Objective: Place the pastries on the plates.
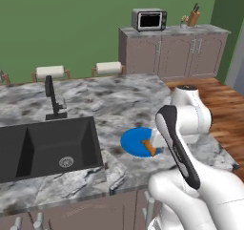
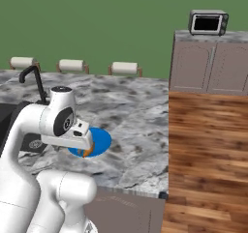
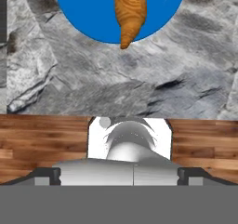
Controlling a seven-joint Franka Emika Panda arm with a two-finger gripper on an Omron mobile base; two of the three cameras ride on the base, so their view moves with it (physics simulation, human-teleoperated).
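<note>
Dark finger tips (image 3: 46, 175) stand wide apart with nothing between them, the gripper (image 3: 133, 176) poised over grey marbled counter (image 3: 116, 79). Seen from the hand, the croissant (image 3: 130, 11) lies on the blue plate (image 3: 88, 14), one tip reaching past its rim. From the left base camera, the black sink (image 1: 47, 145) sits left of the plate, well apart.

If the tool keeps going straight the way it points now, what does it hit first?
Most likely the marble counter just short of the blue plate. The hand view looks down on bare counter at its centre, with the croissant on the plate further ahead. The tool is open and holds nothing. Depth is unclear.
</note>
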